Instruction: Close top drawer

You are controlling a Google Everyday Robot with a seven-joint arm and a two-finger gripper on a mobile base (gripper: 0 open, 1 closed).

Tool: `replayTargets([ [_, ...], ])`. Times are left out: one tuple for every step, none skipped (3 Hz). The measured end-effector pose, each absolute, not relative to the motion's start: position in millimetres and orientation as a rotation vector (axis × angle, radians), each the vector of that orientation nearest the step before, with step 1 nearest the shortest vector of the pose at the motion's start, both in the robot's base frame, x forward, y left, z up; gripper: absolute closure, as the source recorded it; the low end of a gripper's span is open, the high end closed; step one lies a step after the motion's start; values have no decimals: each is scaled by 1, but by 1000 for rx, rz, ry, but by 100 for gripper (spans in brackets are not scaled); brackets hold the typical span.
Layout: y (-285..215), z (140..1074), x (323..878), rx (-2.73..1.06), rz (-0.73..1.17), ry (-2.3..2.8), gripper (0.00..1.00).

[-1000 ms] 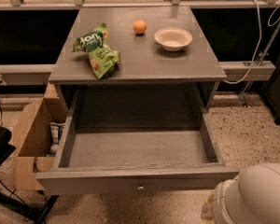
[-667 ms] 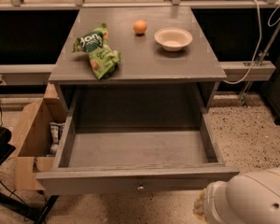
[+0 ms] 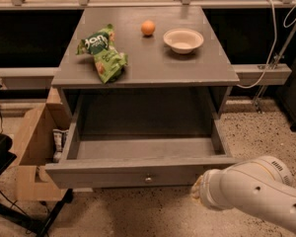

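Note:
The top drawer [image 3: 138,174] of the grey table stands pulled out, and its deep box is empty. Its wide grey front panel has one small round metal knob [image 3: 148,179] at the centre. My white arm comes in from the lower right. My gripper [image 3: 199,190] is at the arm's tan end, just below and in front of the right part of the drawer front, to the right of the knob. I cannot tell whether it touches the panel.
On the tabletop [image 3: 197,68] lie two green snack bags [image 3: 102,53], an orange [image 3: 148,27] and a white bowl [image 3: 183,39]. An open cardboard box [image 3: 32,147] stands left of the drawer, with a black stand [image 3: 0,154] beside it. Cables [image 3: 271,43] hang at the right.
My arm has moved left and further into view, up to the drawer front. The drawer front now sits a little closer to the table than before.

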State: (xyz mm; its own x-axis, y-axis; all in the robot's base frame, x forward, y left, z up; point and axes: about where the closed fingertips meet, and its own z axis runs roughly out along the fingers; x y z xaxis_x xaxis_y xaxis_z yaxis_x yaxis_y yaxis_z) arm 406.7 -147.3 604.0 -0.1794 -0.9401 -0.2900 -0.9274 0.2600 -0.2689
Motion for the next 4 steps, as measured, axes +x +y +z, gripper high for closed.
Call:
replayTargets([
  [-130, 595, 467, -1684, -31, 2099, 100],
  [-130, 595, 467, -1684, -31, 2099, 100],
  [-124, 591, 495, -1671, -5, 2055, 100],
  [-124, 591, 494, -1671, -5, 2055, 100],
])
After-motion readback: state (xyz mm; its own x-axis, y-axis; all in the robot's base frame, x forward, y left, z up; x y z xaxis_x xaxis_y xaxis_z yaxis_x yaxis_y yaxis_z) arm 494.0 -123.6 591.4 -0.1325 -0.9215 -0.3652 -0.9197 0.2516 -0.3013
